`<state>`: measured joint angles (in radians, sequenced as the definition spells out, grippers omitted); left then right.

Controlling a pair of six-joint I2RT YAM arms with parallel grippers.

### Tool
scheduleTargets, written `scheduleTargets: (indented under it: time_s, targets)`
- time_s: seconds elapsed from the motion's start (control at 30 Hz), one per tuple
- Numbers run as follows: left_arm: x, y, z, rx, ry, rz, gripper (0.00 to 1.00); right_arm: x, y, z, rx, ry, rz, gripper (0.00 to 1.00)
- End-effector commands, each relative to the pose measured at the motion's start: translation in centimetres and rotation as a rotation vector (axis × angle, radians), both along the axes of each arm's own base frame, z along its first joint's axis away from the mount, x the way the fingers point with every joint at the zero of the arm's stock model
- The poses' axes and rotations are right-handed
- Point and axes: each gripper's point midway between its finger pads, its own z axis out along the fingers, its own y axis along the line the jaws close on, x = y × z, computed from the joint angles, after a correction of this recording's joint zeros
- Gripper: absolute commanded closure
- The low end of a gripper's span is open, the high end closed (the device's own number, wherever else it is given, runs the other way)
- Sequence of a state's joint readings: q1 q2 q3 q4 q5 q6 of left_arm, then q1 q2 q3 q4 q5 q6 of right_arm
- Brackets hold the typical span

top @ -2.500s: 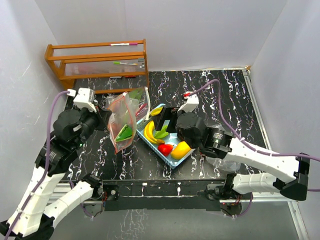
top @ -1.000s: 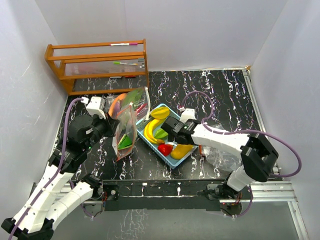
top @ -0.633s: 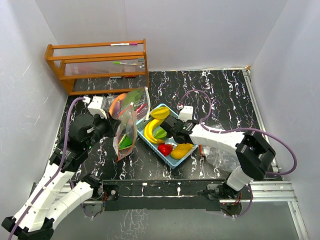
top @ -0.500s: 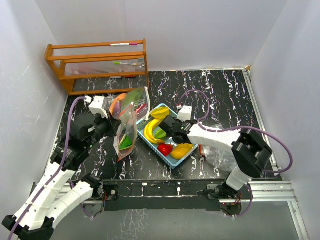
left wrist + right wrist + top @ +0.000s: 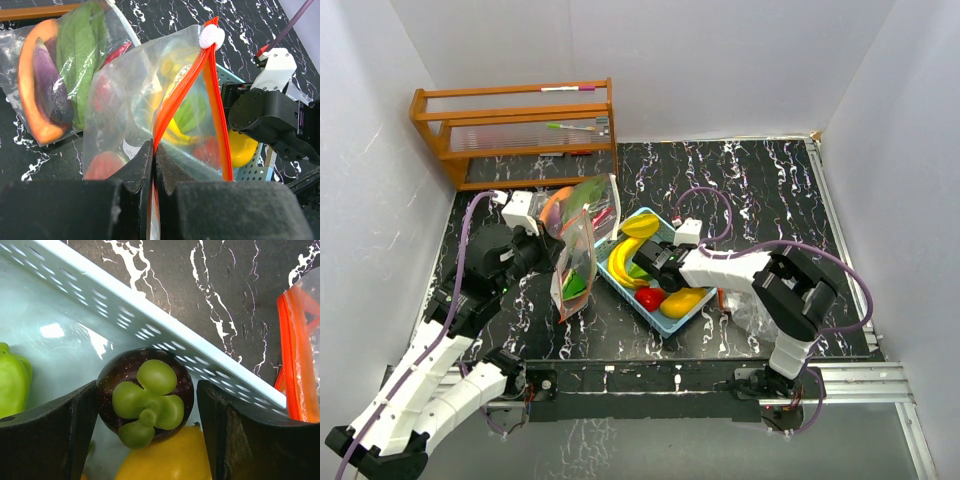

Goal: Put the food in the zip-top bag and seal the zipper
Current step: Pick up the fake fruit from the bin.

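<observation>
Your right gripper (image 5: 146,405) has dropped into the basket (image 5: 125,315), right of the bag (image 5: 125,115), and stands wide, flanking a dark fruit (image 5: 150,375). Your left gripper (image 5: 153,150) pinches the zipper (image 5: 177,100). Some food's bagged; bananas (image 5: 618,262), mango (image 5: 682,300) and sealing remain.

three zip-top bags: an upright bag (image 5: 575,250), a flat bag (image 5: 585,200) at its 11 o'clock and one right of the basket. one light-blue basket (image 5: 150,325) holding what looks like three yellow fruits (image 5: 620,262), one red piece (image 5: 650,297), one green piece (image 5: 12,385), one mangosteen (image 5: 145,395). one wooden rack (image 5: 515,125), two pens (image 5: 567,89).
</observation>
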<state>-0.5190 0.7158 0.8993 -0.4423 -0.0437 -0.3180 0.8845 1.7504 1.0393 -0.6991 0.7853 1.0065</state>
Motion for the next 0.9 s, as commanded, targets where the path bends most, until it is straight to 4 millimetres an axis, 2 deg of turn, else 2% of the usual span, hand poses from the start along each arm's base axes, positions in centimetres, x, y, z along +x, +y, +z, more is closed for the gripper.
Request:
scheduleTargets:
  time_s: [0.0, 0.13, 0.23, 0.4, 0.67, 0.73, 0.8, 0.87]
  targets:
    - [0.0, -0.2, 0.5, -0.010, -0.010, -0.010, 1.00, 1.7, 0.6, 1.9, 0.033, -0.122, -0.012, 0.23]
    - [0.0, -0.3, 0.3, -0.011, -0.006, -0.012, 1.00, 2.1, 0.8, 2.4, 0.040, -0.141, 0.003, 0.43]
    - [0.0, -0.3, 0.2, -0.011, -0.003, -0.012, 1.00, 2.1, 1.1, 3.1, 0.054, -0.152, 0.023, 0.52]
    - [0.1, -0.3, 0.1, -0.008, -0.003, -0.011, 1.00, 1.5, 3.1, 5.1, 0.119, -0.170, 0.131, 0.58]
    - [0.3, -0.4, -0.3, -0.006, -0.001, -0.008, 1.00, -0.7, 7.0, 11.4, 0.310, -0.206, 0.393, 0.61]
    - [0.3, -0.4, -0.4, -0.006, 0.000, -0.009, 1.00, -1.4, 8.5, 13.5, 0.381, -0.229, 0.500, 0.61]
    - [0.4, -0.6, -0.6, -0.006, 0.004, -0.012, 1.00, -2.3, 10.6, 16.7, 0.479, -0.291, 0.644, 0.61]
    - [0.6, -0.7, -0.8, -0.008, 0.009, -0.014, 1.00, -3.5, 12.3, 20.8, 0.586, -0.370, 0.778, 0.61]
